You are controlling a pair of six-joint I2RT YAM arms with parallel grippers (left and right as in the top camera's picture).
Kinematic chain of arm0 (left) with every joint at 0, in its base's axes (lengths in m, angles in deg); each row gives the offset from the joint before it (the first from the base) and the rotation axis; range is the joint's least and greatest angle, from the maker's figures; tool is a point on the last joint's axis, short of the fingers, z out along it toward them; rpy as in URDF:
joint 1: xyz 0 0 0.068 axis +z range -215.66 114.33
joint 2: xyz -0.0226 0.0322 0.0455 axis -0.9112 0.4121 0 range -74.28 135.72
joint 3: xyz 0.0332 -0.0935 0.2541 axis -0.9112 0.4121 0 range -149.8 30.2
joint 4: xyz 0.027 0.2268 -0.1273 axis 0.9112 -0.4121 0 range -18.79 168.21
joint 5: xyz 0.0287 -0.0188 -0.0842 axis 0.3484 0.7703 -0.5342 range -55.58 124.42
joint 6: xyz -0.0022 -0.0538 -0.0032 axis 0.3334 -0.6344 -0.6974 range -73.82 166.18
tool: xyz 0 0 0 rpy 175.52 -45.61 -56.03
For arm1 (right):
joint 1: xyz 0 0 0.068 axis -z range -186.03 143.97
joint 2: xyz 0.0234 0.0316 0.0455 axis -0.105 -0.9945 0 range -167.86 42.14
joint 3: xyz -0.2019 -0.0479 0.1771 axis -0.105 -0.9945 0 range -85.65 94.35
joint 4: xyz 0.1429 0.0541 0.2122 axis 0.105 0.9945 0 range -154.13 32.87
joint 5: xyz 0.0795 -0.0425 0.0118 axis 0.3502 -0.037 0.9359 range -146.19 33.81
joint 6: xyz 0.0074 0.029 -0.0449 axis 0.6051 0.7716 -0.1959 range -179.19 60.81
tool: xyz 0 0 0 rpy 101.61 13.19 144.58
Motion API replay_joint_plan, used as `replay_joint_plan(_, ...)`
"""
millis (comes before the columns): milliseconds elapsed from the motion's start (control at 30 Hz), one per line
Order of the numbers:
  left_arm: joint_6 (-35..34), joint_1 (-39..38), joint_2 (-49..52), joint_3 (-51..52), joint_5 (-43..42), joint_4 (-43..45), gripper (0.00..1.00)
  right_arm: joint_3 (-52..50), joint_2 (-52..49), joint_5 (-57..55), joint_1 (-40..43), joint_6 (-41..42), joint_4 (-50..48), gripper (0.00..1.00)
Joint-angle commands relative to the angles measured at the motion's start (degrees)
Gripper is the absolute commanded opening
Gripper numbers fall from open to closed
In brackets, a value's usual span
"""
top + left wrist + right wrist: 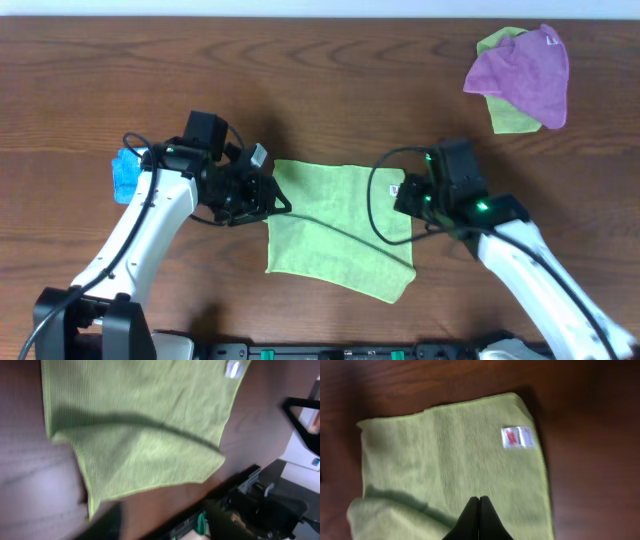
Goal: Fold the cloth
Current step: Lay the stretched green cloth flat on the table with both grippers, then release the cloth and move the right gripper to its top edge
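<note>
The lime-green cloth (340, 230) lies mid-table, its lower part doubled over along a slanting crease. A small white label (518, 437) sits near its right edge. My left gripper (265, 195) hangs at the cloth's left edge. In the left wrist view the cloth (140, 425) fills the top, and the left gripper (165, 527) is open with only bare table between its dark fingers (107, 525). My right gripper (400, 195) is at the cloth's right edge. In the right wrist view the right gripper (479, 502) is shut, tips together above the cloth (445, 460), with nothing visibly pinched.
A purple cloth (520, 72) lies on another green cloth (510, 118) at the back right. A bright blue cloth (127, 172) sits behind the left arm. Black equipment (340, 350) lines the table's front edge.
</note>
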Motion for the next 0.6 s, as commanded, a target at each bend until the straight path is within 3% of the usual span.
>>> replay_joint_plan(0, -2.2, 0.3, -0.4, -0.9, -2.9, 1.7, 0.29, 0.6, -6.2, 3.8, 0.1, -1.5, -4.5, 0.01)
replay_joint_plan(167, -5.0, 0.3, -0.4, -0.9, -4.2, 6.0, 0.15, 0.7, -14.4, 8.3, 0.0, -1.5, -14.0, 0.01)
replay_joint_plan(367, -8.6, 0.3, -0.4, -0.9, -6.8, 12.1, 0.13, 0.9, -20.3, 10.6, -1.2, -1.2, -21.6, 0.01)
replay_joint_plan(567, -11.2, 0.3, -0.4, -0.9, -7.8, 15.1, 0.13, 3.7, -25.2, 10.6, -3.8, -1.3, -22.7, 0.02)
